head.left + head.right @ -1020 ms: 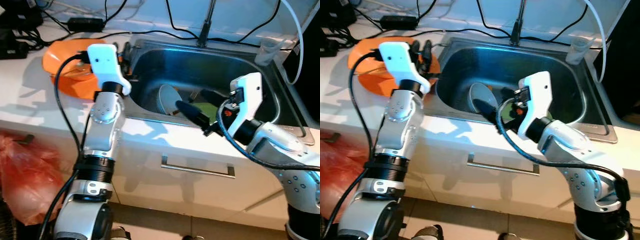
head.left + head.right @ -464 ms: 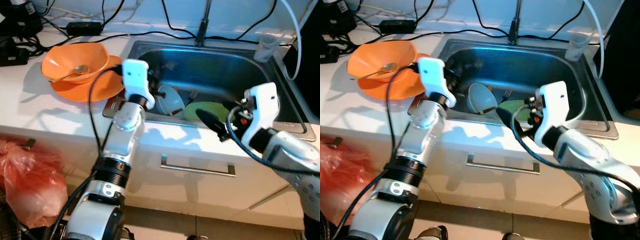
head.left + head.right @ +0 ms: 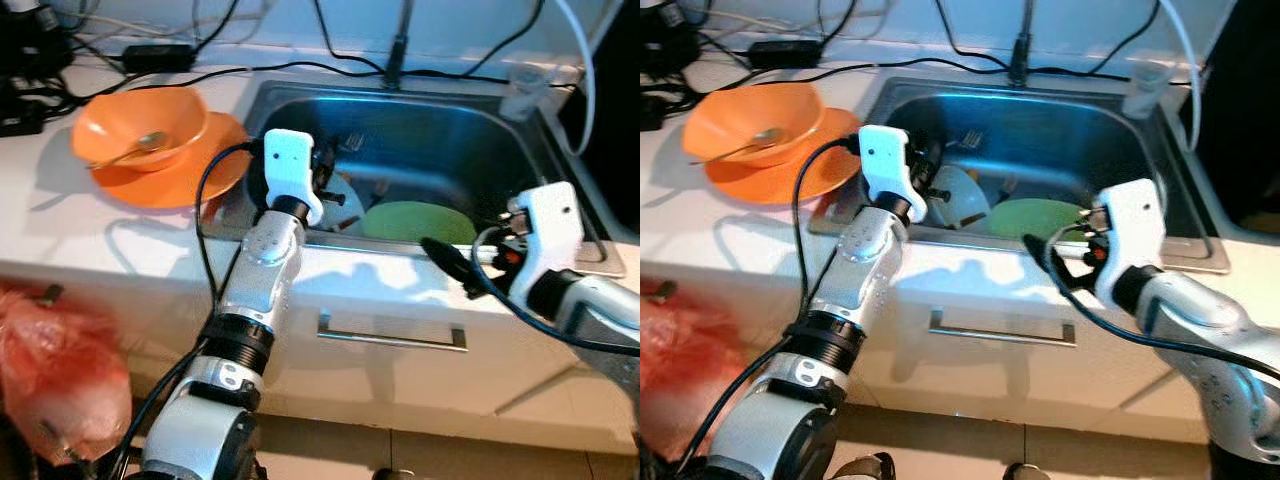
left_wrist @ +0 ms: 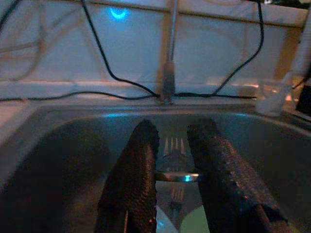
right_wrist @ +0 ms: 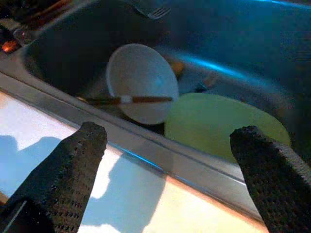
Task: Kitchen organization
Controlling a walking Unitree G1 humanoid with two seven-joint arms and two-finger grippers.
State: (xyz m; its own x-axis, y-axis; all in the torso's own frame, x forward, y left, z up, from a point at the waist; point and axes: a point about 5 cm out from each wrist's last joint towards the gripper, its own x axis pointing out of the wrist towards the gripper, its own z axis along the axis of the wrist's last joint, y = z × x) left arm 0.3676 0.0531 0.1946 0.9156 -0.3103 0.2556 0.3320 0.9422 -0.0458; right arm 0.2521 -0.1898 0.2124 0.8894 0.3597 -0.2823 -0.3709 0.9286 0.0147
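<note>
From the left eye, the left hand [image 3: 328,165] reaches over the near left edge of the steel sink [image 3: 500,140], clenched on a fork [image 3: 349,143] whose tines stick up past it. Below it in the basin a white bowl [image 3: 340,195] leans on its side, and a green plate [image 3: 418,222] lies to its right. On the white tabletop [image 3: 60,215] to the left, an orange bowl [image 3: 140,125] with a spoon [image 3: 135,148] in it sits on an orange plate [image 3: 195,175]. The right hand [image 3: 447,265] hangs over the near tabletop edge, right of the plate. From the left wrist, the two fingers [image 4: 133,189] pinch the fork's handle, tines pointing towards the tap [image 4: 168,73] at the far wall. From the right wrist, its fingers [image 5: 73,165] are spread wide and released, and a chopstick [image 5: 126,100] lies across the white bowl.
</note>
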